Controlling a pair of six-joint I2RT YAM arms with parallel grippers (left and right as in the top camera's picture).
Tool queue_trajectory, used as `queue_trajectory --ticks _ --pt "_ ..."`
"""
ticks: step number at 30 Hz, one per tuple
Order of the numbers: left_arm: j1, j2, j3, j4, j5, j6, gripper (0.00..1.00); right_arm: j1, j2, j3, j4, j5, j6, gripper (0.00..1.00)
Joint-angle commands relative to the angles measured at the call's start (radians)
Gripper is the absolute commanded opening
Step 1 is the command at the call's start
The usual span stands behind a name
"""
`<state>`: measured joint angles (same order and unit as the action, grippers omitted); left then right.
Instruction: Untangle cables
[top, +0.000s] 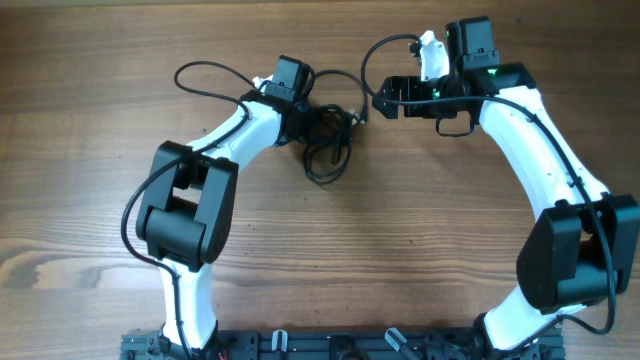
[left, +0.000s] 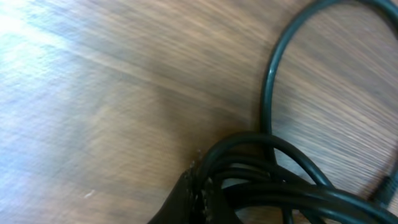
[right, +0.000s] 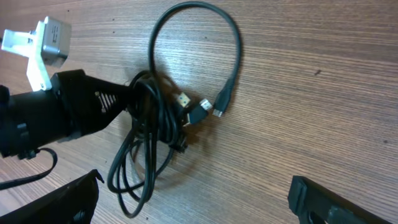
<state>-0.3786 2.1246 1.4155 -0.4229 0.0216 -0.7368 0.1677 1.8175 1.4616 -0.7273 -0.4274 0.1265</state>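
**Q:** Entry one, the cables. Where do you have them?

**A:** Cables (top: 328, 140): one dark bundle on the table (top: 100, 150), between your two arms and nearer the left one. Condition: tangled. Several strands cross in a knot, and longer strands trail toward the robot's base. One loop (right: 238, 56) opens away from the knot. Plugs (right: 200, 112): a small cluster just beside the knot, where the loop ends.

**Q:** Entry two, your hands?

**A:** Left hand (top: 312, 122): at the bundle's left edge. As far as its wrist view shows, it is closed on the bunched strands. Right hand (right: 196, 202): fingers spread wide, holding nothing. It hovers near the bundle's right side without touching it.

**Q:** Which step does that make?

**A:** An early one, by my reading. You have an anchor, but no strand is separated yet. The next move calls for your right hand to come down on one free end, either a plug or the loop. Close on that strand alone, then draw it away from the left hand, slowly, while the left pins the rest.

**Q:** Entry three, obstructions?

**A:**
- **Arm wire** (top: 205, 72): a thicker black wire arcing beside the left wrist. It belongs to the robot and is not one of the cables, so do not grab it.
- **Plugs:** they lie close together, so one pinch may catch two.
- **Strands:** they are thin and lie flat on the table, so you will need a low, careful approach.
- **Knot:** it sits right against the left hand, which leaves your right hand little room there. The loop is the roomier target.
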Motion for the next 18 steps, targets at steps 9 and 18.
queue_trajectory --ticks 9,18 --pt "0.072 -0.156 -0.042 0.011 0.389 0.359 0.04 0.003 -0.032 0.032 0.116 -0.445 0.041 0.86" --pt "0.111 -0.444 -0.042 -0.053 0.561 0.393 0.04 0.006 -0.042 0.032 0.323 -0.610 0.188 0.81"
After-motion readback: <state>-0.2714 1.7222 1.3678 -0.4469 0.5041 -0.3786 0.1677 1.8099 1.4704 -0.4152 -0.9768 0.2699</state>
